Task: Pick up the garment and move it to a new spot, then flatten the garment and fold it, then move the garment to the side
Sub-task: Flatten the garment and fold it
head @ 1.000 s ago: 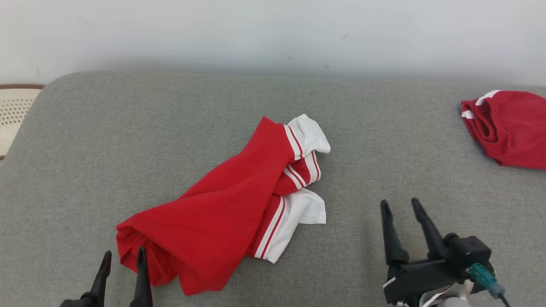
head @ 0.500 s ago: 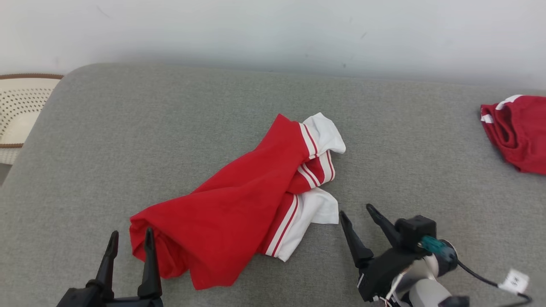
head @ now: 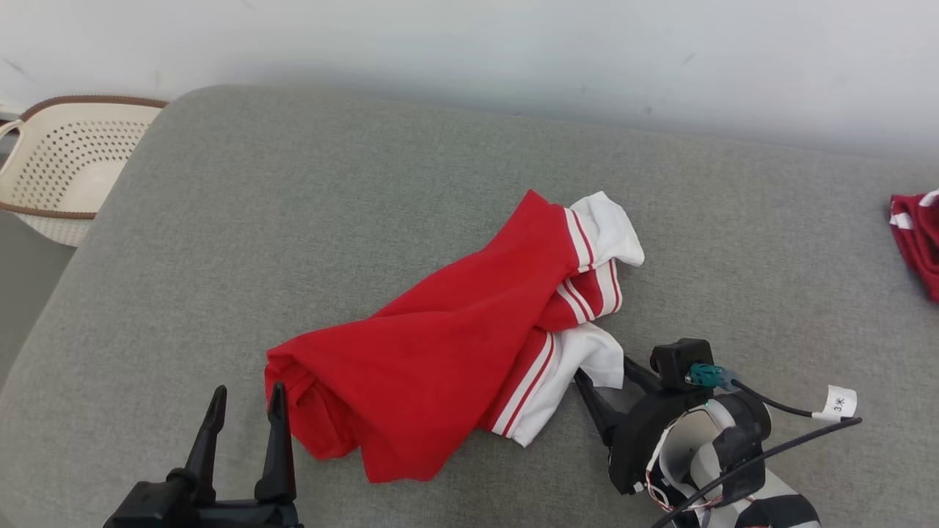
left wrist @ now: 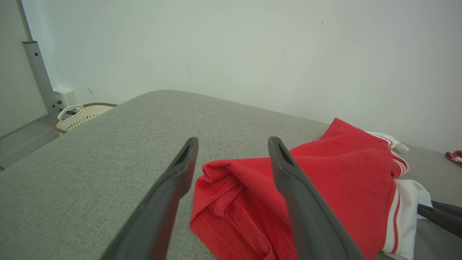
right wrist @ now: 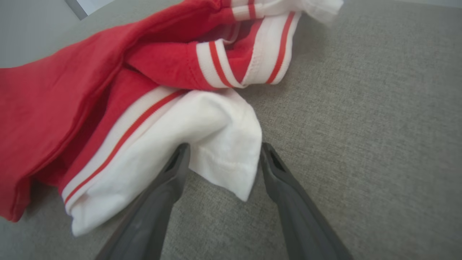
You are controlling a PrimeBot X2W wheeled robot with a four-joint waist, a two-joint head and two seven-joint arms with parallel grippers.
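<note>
Left claw (head: 248, 387), spread wide and empty, is placed just beside the crumpled garment (head: 440, 359), which lies bunched on the grey cushion (head: 367, 183). Right claw (head: 603, 370), equally wide, is set astride the garment's white hem, nothing gripped. Pickup, flattening, folding and moving aside are judged undone.

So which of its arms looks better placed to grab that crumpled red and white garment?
Probably the right. Its open right gripper straddles a white corner of the garment, so closing should catch cloth. The left gripper, open too, points at the red end but seems just short of it.
</note>
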